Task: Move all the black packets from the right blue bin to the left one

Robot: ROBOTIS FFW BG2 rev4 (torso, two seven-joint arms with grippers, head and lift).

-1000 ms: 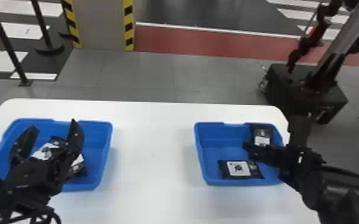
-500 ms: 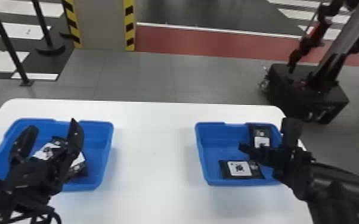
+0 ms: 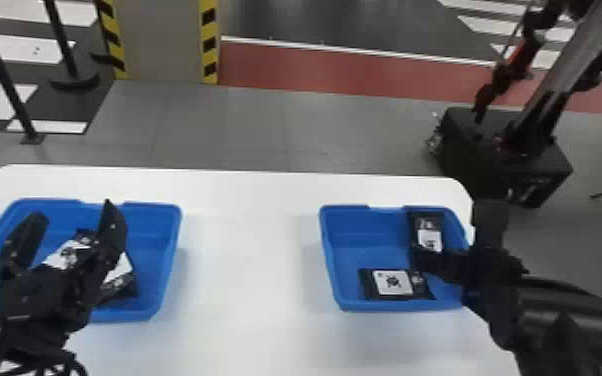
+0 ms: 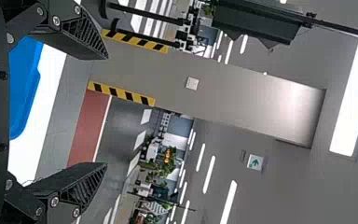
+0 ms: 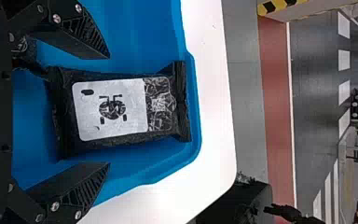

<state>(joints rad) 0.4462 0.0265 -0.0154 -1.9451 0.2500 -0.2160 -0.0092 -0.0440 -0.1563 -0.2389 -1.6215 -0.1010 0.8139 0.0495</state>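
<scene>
The left gripper point(image 3: 73, 209) hangs over the left bin point(image 3: 165, 260), its two fingers spread with nothing between them; it seems parked there, perhaps waiting while the other arm works. Beneath and behind its fingers lie black packets point(image 3: 124, 286) with pale labels, bunched near the middle of that bin, partly hidden, so their number cannot be told for sure. Bare white table point(image 3: 250, 250) separates the two bins. In the right bin point(image 3: 329, 260) there are two packets: the nearer packet point(image 3: 392, 284) lies crosswise by the near wall, label up, while the far packet point(image 3: 427, 232) sits in the far right corner, pointing away from the robot, one crimped end against the far wall. The right gripper point(image 5: 108, 110) comes in from the right, its fingers wide apart, one to each side of the far packet and holding nothing. That placing looks meant to take the packet across its narrow width, the easier span for flat fingers; the finger on the outer side would have to fit between packet and side wall, where it could catch the rim. With two packets left to move, the next step is likely lowering and closing on this one.
</scene>
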